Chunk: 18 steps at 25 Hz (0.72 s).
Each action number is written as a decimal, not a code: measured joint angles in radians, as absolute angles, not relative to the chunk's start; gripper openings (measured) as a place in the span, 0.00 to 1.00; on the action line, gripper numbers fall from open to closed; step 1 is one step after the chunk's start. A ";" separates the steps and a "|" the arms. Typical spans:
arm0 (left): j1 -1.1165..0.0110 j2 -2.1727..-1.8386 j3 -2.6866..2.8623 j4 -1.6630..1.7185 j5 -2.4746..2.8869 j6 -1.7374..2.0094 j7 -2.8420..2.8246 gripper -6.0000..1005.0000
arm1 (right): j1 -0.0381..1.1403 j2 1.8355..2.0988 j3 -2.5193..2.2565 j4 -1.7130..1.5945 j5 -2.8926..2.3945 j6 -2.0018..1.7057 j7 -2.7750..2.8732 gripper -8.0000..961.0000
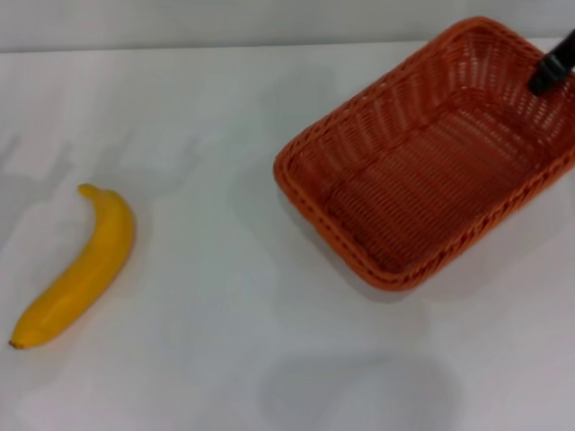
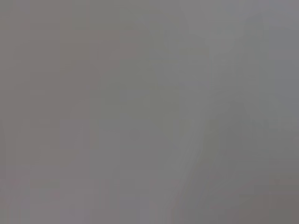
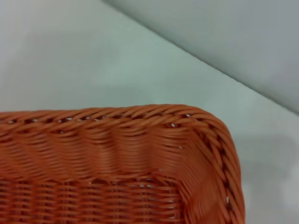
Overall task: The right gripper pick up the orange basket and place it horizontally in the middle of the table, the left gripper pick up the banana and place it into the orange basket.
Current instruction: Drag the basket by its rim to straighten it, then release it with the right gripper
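- The orange basket sits on the table at a slant, its long axis running diagonally, with one short end toward the banana and the other toward the table's far right corner.
- The right gripper shows only as a black tip over the basket's far right rim, just inside the braided edge; whether it touches the wicker, and whether its fingers are parted or closed, I cannot tell.
- The right wrist view looks down on a rounded corner of the basket, with white table beyond it.
- To lie horizontally in the middle of the table, the basket probably needs both a turn and a shift toward the banana; the right arm is clearly the nearer one for that.
- The basket is woven wicker-style: a thick braided rim, sloping openwork sides, a flatter woven floor. It is empty.
- The banana lies well apart from the basket on its left, curved, smooth and yellow, with its stem end farther from the robot and its dark tip nearer.
- The left gripper is not visible; its wrist view shows only plain grey.
- The table is smooth, flat and white.
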<state>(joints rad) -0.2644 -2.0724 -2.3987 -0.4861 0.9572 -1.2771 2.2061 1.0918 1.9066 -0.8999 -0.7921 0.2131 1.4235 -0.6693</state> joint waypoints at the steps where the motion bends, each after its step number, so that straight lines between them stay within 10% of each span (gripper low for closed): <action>1: -0.266 -2.072 -2.399 -0.491 0.957 -1.275 2.207 0.86 | 1.078 1.906 -0.896 -0.806 0.215 1.429 -0.647 0.21; 18: -0.300 -2.036 -2.391 -0.533 0.964 -1.258 2.195 0.86 | 0.733 2.014 -0.747 -1.150 0.465 1.584 -0.392 0.18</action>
<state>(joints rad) -0.3001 -2.0365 -2.3907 -0.5327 0.9642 -1.2576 2.1947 0.7331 2.0142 -0.7469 -1.1504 0.4650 1.5840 -0.3924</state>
